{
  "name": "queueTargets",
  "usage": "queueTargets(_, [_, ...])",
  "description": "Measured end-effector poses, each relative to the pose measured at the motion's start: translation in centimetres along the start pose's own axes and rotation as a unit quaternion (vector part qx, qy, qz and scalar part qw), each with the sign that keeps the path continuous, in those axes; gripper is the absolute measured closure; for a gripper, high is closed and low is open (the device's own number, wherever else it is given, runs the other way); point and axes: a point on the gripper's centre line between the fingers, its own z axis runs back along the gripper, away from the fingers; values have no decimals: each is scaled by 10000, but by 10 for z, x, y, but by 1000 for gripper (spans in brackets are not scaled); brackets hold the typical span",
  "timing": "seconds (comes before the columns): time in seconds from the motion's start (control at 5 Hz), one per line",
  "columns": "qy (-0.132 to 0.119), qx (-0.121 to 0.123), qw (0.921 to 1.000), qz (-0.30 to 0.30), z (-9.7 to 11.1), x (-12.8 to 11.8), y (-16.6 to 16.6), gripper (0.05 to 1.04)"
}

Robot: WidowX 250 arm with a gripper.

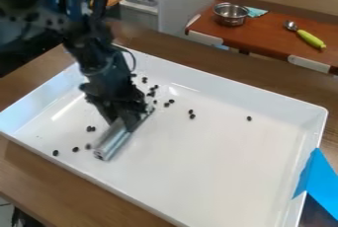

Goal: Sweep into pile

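The black gripper (132, 117) hangs over the left part of the white tray (224, 171), shut on a silvery sweeping bar (113, 140). The bar lies low at the tray floor, slanting from lower left to upper right. Dark beans are scattered around it: several beans (152, 92) behind and beside the arm, a pair of beans (191, 114) to the right, and a lone bean (249, 118) farther right. More beans (75, 149) lie left of the bar, close to its lower end. Part of the tray floor behind the arm is hidden.
Raised walls surround the tray, which stands on a brown wooden table (39, 171). Blue tape (320, 181) covers part of its right edge. Beyond, a reddish-brown surface (264, 38) holds a metal pot (231, 14) and a green-handled utensil (309, 38).
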Motion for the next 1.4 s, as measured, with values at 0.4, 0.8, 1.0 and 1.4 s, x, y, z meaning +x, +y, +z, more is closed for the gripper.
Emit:
queueTargets(0.4, [126, 54, 9998, -120, 18, -5, 73, 713])
queueTargets(0.8, [112, -556, 9979, -310, 54, -9, 80, 713])
queueTargets(1.0, [-42, -870, 9961, -126, 70, 5, 33, 713])
queueTargets(1.4, [28, -1252, 9921, 57, 62, 24, -71, 713])
